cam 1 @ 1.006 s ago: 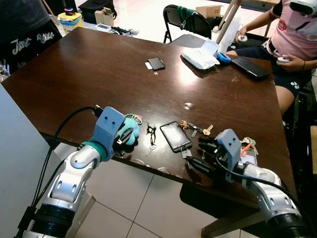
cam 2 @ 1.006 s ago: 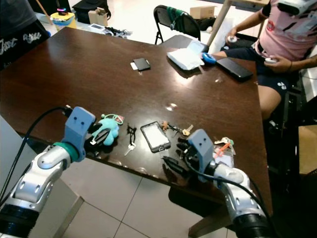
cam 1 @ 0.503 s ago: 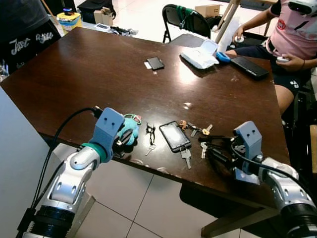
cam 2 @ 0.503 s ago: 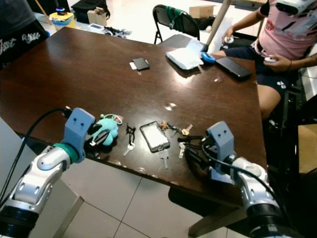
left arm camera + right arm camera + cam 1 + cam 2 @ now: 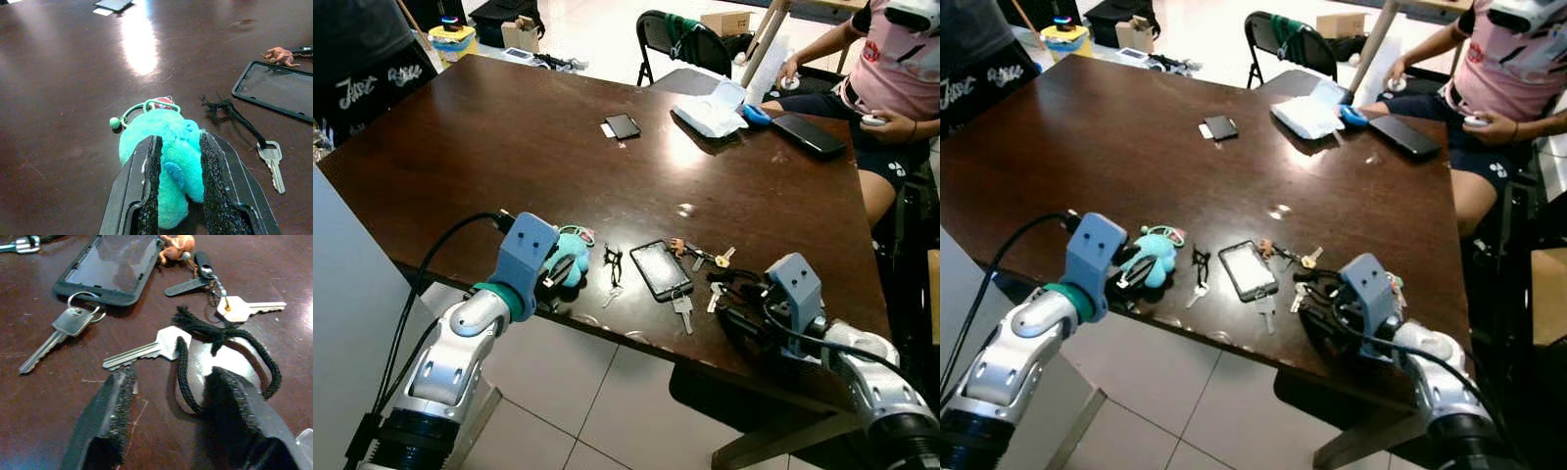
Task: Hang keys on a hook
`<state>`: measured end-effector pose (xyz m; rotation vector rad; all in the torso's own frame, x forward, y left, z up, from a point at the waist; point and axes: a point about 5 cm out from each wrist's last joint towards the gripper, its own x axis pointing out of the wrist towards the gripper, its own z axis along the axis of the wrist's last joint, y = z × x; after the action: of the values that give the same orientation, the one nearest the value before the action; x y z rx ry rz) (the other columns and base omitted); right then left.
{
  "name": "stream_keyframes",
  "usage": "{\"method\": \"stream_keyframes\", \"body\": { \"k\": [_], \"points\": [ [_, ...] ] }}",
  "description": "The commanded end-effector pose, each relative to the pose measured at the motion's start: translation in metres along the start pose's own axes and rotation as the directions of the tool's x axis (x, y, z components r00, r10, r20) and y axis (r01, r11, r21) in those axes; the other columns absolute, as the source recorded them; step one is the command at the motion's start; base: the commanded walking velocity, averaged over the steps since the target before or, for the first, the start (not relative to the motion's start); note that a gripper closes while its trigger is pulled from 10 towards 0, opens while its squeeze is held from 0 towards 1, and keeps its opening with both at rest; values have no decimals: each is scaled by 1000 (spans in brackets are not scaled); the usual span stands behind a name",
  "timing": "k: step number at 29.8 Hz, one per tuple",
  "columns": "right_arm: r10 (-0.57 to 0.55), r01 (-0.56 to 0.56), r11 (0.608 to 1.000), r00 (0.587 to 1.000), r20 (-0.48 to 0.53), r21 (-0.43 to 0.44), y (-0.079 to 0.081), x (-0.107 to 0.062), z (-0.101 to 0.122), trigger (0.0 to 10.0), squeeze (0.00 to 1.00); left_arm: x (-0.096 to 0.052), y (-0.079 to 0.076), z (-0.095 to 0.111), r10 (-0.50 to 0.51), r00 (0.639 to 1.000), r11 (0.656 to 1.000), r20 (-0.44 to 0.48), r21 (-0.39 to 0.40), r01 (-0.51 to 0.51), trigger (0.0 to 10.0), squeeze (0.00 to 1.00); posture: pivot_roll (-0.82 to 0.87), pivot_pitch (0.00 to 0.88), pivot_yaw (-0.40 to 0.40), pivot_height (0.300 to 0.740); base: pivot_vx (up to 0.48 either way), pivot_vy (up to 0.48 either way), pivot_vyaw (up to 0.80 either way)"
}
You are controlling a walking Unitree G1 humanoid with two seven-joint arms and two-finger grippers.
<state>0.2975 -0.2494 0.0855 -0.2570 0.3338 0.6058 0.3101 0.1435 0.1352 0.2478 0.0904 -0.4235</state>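
Note:
My left gripper [image 5: 560, 272] is held just above the table's near edge, shut on a teal plush keychain [image 5: 168, 142] with a green loop. My right gripper [image 5: 171, 377] is open just above the table. Between its fingers lies a silver key on a black cord [image 5: 146, 350], seen too in the left eye view [image 5: 713, 294]. Beside that are a silver key on a ring [image 5: 63, 328], a phone in a black case [image 5: 659, 267] and a key bunch with an orange figure [image 5: 695, 253]. Another key on a black cord [image 5: 266, 154] lies between plush and phone.
The dark wooden table [image 5: 509, 166] ends just before me, with tiled floor below. Far across it lie a small phone [image 5: 622, 124], a white packet [image 5: 710, 110] and a black phone [image 5: 808, 132]. A person [image 5: 891, 69] sits at the far right beside a folding chair [image 5: 680, 44].
My right gripper drew back to the right, uncovering the ringed key by the phone, then came slightly left and lower around the corded key. The left arm has stayed still.

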Motion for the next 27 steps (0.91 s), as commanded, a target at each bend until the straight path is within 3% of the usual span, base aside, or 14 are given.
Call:
{"method": "stream_keyframes", "body": {
  "k": [1, 15, 17, 19, 24, 25, 26, 27],
  "points": [
    [28, -21, 998, 992, -123, 56, 10, -5, -31, 0, 0, -3, 1, -5, 6, 1000, 1000, -23, 3, -6, 10000, 0, 42, 30, 82, 740, 0, 0, 0],
    [53, -47, 995, 996, -66, 89, 12, -3, -24, 0, 0, -3, 1, -4, 11, 1000, 1000, -23, 1, -11, 10000, 0, 45, 29, 80, 740, 0, 0, 0],
    [54, -50, 994, 998, -39, 99, 12, -2, -20, 0, 0, -3, 1, -3, 12, 1000, 1000, -21, 0, -12, 10000, 0, 44, 30, 80, 740, 0, 0, 0],
    [66, -75, 986, 996, 59, 150, 14, -2, -7, 0, 0, -3, 1, 0, 12, 1000, 1000, -7, -10, -12, 10000, 0, 42, 30, 81, 740, 0, 0, 0],
    [83, -108, 978, 987, 141, 179, 16, -2, 7, 0, 0, -3, 1, 5, 8, 1000, 1000, 8, -13, -8, 10000, 0, 40, 29, 81, 740, 0, 0, 0],
    [94, -133, 973, 975, 203, 188, 17, -3, 19, 0, 0, -2, 0, 11, 0, 1000, 1000, 22, -8, 1, 10000, 0, 38, 28, 81, 740, 0, 0, 0],
    [102, -156, 968, 960, 260, 196, 19, -3, 32, 10000, 0, 0, -2, 17, -11, 999, 1000, 35, -3, 11, 10000, 0, 38, 28, 81, 740, 0, 0, 0],
    [102, -156, 968, 960, 260, 196, 19, -3, 32, 10000, 0, 0, -2, 17, -11, 999, 1000, 35, -3, 11, 10000, 0, 38, 28, 81, 740, 0, 0, 0]
  ]
}}
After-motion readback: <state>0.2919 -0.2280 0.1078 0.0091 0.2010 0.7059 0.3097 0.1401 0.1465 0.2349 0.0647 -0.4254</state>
